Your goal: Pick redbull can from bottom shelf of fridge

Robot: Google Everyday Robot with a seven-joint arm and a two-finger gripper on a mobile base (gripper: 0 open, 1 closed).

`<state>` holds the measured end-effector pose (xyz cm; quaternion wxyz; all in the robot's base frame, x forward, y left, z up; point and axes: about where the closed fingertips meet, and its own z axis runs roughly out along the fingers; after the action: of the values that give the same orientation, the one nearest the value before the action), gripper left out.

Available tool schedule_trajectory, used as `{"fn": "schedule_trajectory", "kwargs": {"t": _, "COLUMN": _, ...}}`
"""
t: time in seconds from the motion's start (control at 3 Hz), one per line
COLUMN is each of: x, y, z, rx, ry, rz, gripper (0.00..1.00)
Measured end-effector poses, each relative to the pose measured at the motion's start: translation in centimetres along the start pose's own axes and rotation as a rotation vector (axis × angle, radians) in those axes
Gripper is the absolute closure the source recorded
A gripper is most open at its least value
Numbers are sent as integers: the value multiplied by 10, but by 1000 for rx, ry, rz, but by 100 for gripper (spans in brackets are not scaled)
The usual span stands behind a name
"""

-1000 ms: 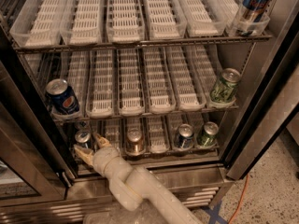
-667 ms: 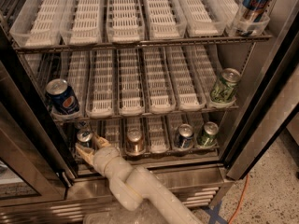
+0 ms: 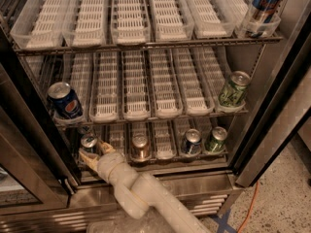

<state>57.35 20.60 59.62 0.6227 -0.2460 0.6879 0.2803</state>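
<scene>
A redbull can [image 3: 89, 142], slim with a silver top, stands at the left end of the fridge's bottom shelf [image 3: 163, 155]. A second can like it [image 3: 192, 142] stands further right on the same shelf. My gripper [image 3: 95, 152] reaches in from below on a white arm. It is closed, with its fingertips [image 3: 85, 157] right at the front of the left redbull can, one on each side of its base. I cannot tell whether they touch it.
A copper-brown can [image 3: 140, 147] and a green can [image 3: 216, 139] stand on the bottom shelf. A Pepsi can [image 3: 64, 101] and a green can [image 3: 233, 89] stand on the middle rack. A tall blue can [image 3: 265, 4] stands top right. Dark door frames flank the opening.
My gripper has closed at the left redbull can. That can has shifted slightly right; the other cans have not moved.
</scene>
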Motion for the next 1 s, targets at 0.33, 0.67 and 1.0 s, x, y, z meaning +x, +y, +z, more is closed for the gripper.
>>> {"fn": "schedule_trajectory", "kwargs": {"t": 0.33, "x": 0, "y": 0, "z": 0, "rx": 0, "ry": 0, "rz": 0, "gripper": 100}}
{"fn": "schedule_trajectory", "kwargs": {"t": 0.67, "x": -17, "y": 19, "z": -10, "rx": 3, "ry": -31, "rz": -52, "gripper": 100}}
{"fn": "schedule_trajectory", "kwargs": {"t": 1.0, "x": -19, "y": 23, "z": -11, "rx": 3, "ry": -37, "rz": -66, "gripper": 100}}
